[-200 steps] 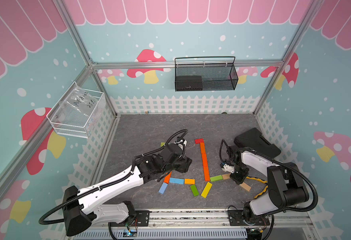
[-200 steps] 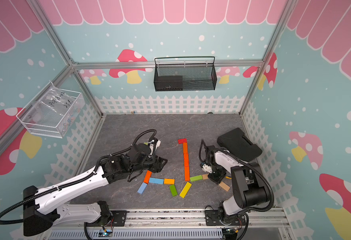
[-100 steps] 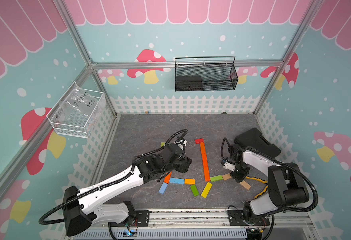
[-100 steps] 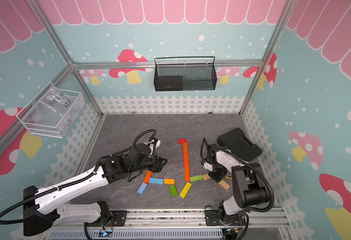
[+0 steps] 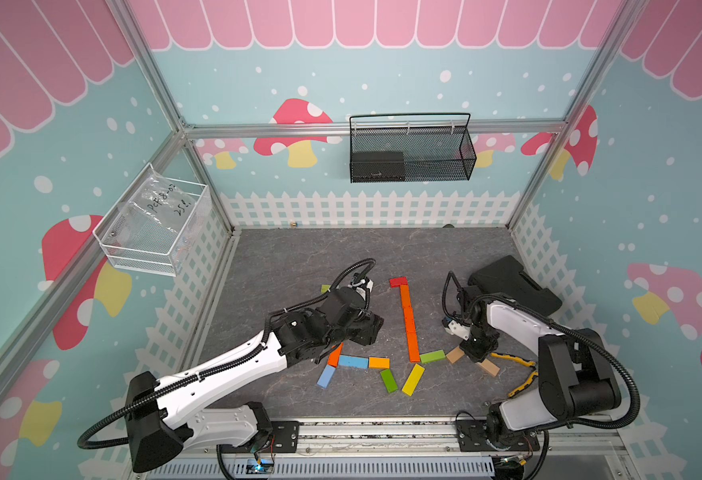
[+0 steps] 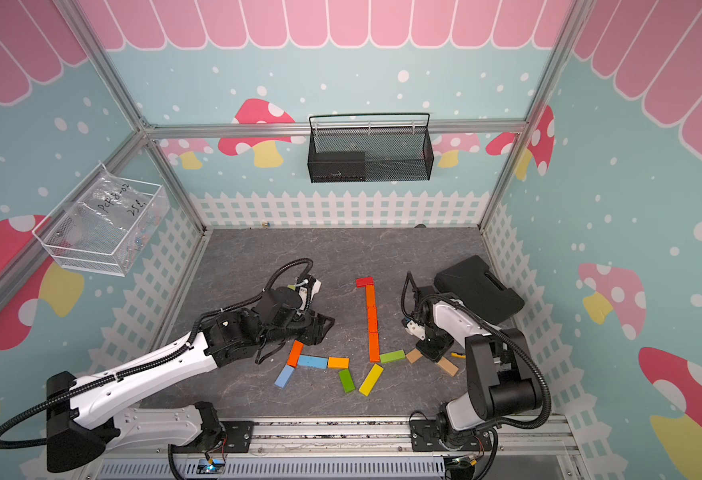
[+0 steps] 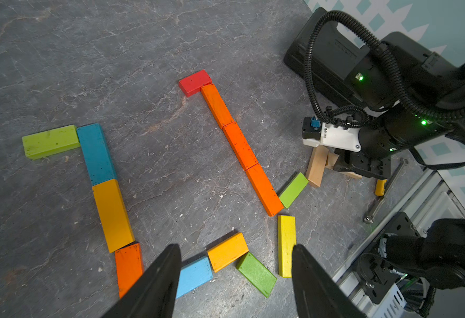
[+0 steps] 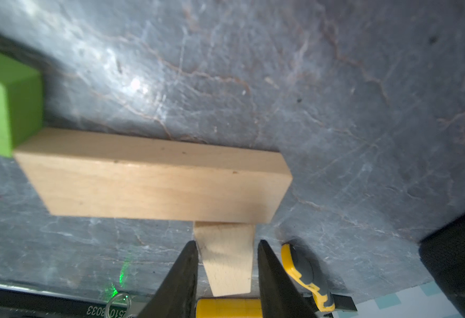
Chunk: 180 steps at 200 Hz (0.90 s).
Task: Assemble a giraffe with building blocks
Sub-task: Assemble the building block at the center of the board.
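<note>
While your right gripper (image 8: 227, 242) points down at four o'clock, barely parted around a tan block (image 8: 227, 269), your left gripper (image 7: 234, 245) hovers wide, empty; pliers (image 5: 523, 383) half hidden.

Bright, even light, soft shadows; the right wrist view is slightly blurred, with glare on the floor (image 8: 336, 110) beyond the tan block (image 8: 154, 181).

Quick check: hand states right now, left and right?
Left hand: open, empty.
Right hand: straddling a tan block; grip cannot be told.
</note>
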Each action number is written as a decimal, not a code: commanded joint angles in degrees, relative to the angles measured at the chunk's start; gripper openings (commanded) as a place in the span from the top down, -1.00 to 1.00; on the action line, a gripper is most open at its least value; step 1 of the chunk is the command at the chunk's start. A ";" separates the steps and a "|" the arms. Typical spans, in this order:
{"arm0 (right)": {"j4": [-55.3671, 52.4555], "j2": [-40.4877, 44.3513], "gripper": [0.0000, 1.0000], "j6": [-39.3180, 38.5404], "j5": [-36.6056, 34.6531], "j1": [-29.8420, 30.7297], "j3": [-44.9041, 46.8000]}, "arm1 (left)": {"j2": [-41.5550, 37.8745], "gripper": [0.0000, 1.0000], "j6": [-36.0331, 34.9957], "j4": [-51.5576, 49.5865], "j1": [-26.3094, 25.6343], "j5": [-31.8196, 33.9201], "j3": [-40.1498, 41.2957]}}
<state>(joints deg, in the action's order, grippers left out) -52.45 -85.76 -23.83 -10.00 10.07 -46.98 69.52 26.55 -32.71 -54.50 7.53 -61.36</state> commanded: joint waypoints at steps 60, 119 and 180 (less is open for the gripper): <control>-2.46 2.88 -0.09 -0.66 2.57 -0.40 -0.96 | -0.61 -0.33 -0.66 -0.40 0.45 0.91 0.37; -6.24 9.73 -0.10 -2.60 4.64 0.59 -7.25 | -0.14 -0.33 -0.70 -0.38 0.71 0.56 0.20; 3.61 18.79 -0.16 -23.83 -0.83 8.50 -1.42 | 1.65 -0.33 -0.53 -0.51 0.97 -0.50 -0.42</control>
<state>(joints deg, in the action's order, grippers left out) -53.71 -70.06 -35.40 -8.71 16.40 -52.18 70.24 26.55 -32.73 -54.00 7.46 -61.36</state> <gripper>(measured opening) 0.573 0.666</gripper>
